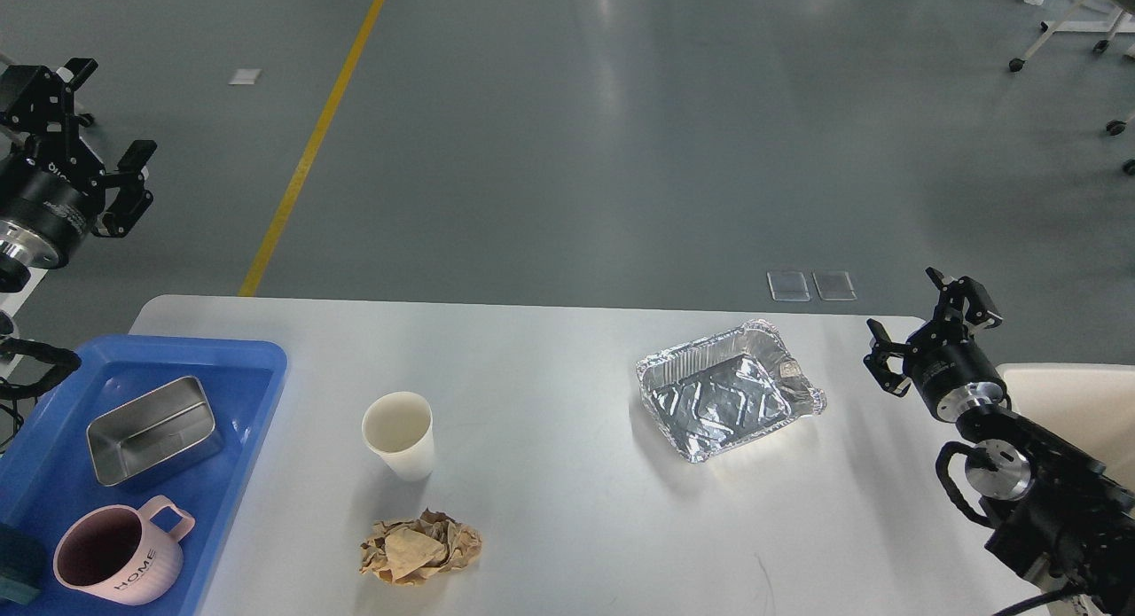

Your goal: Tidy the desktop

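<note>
- The left gripper (pixel 84 111) hangs in the air well beyond the table's far left corner, its two fingers spread wide with nothing between them.
- The right gripper (pixel 931 319) hovers over the table's far right corner, fingers apart and empty, just right of the foil tray (pixel 729 390).
- The table (pixel 567 474) is the white desktop with rounded corners that fills the lower half of the view.
- The crinkled foil tray lies open side up, right of the table's middle.
- A white paper cup (pixel 399 434) stands upright left of the foil tray, well apart from it.
- A crumpled brown paper wad (pixel 419 547) lies just in front of the cup.
- A blue plastic tray (pixel 253 377) sits at the table's left edge, holding a metal box (pixel 152 430) and a pink mug (pixel 117 554) marked HOME.
</note>
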